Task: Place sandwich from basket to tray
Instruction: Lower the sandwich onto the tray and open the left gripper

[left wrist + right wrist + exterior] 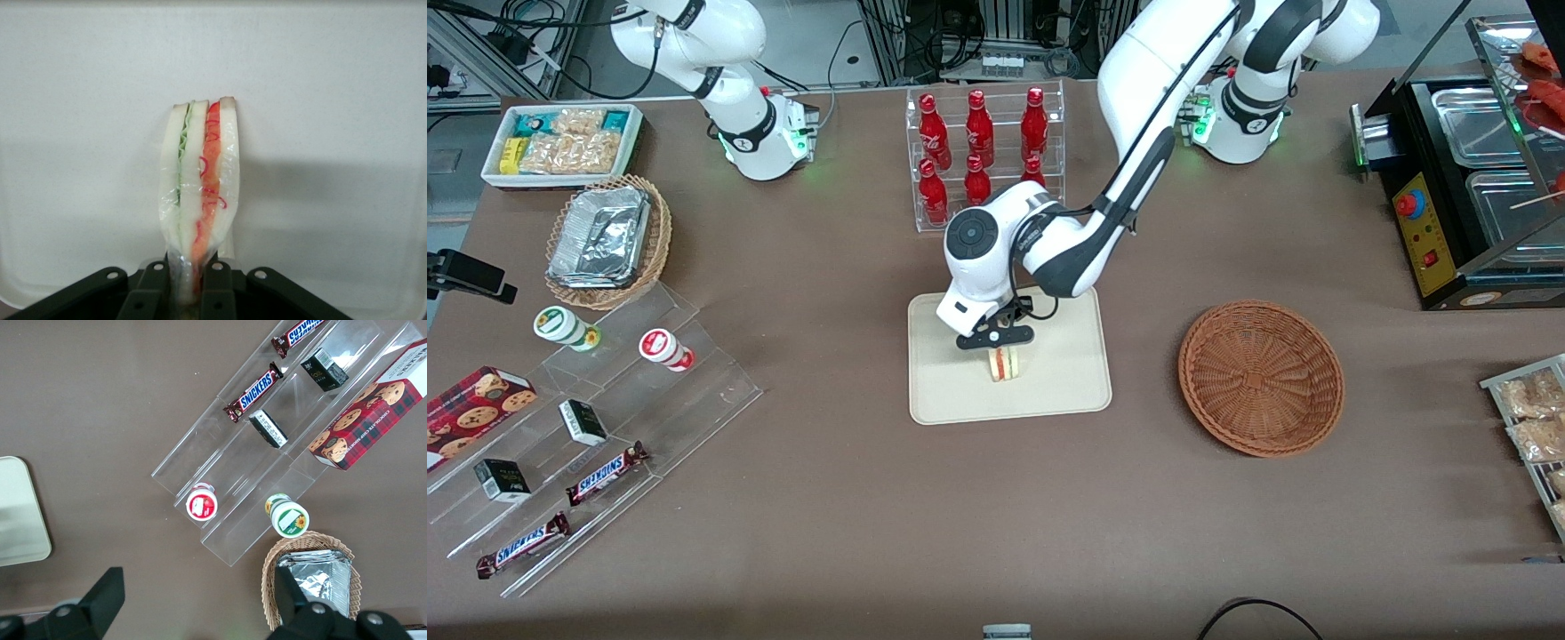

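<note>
Sandwich (1007, 364) sits low in the middle of the front view, standing on edge over the middle of the tray (1067, 382), with the hand (1000, 345) directly above it and clamped on its upper end. From the wrist camera the two fingers (155, 290) pinch the wrapped wedge at its narrow end, bread and red and green layers running straight away from the pads, cream tray surface all around. Whether the lower edge touches the tray or hangs just above it cannot be told.

Judging by this, the carry is over and the step in hand is the set-down. To do it well, lower straight until the wedge bears on the tray, then part the fingers only a little and evenly, so neither pad drags the film wrapper sideways. Released upright on a thin edge, it will likely tip onto a flat face; that is fine, since there is tray on every side. Lift vertically clear before swinging away.

Right of centre in the front view the basket (1261, 377) lies on the brown tabletop (854, 498), holding nothing, and the rack of red bottles (983, 151) stands higher in the frame
</note>
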Available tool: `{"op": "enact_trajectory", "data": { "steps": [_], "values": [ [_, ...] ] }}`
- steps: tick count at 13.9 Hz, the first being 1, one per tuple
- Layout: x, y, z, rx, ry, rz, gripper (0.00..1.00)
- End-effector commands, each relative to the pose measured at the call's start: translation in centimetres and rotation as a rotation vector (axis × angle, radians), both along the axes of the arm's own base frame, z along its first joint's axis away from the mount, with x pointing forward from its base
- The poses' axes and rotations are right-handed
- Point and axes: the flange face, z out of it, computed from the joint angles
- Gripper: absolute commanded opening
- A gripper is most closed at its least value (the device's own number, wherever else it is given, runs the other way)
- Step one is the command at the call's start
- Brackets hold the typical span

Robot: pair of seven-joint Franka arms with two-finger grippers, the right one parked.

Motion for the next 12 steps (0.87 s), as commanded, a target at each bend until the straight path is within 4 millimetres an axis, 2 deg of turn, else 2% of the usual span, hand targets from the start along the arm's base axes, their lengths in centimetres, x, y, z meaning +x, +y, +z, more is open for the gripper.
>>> {"op": "enact_trajectory", "data": {
  "steps": [1, 2, 3, 7, 10, 12],
  "values": [
    [0.6, -0.4, 1.3, 0.003, -0.026, -0.001, 1.0],
    [0.5, -0.3, 1.8, 0.01, -0.023, 0.007, 1.0],
    [0.4, -0.2, 3.5, 0.012, -0.018, 0.012, 1.0],
    [0.3, 2.2, 14.5, 0.018, -0.031, 0.04, 1.0],
    [1.8, 6.8, 21.9, 0.019, -0.048, 0.112, 1.0],
    [3.4, 12.0, 26.5, 0.04, -0.039, 0.173, 1.0]
  ]
}}
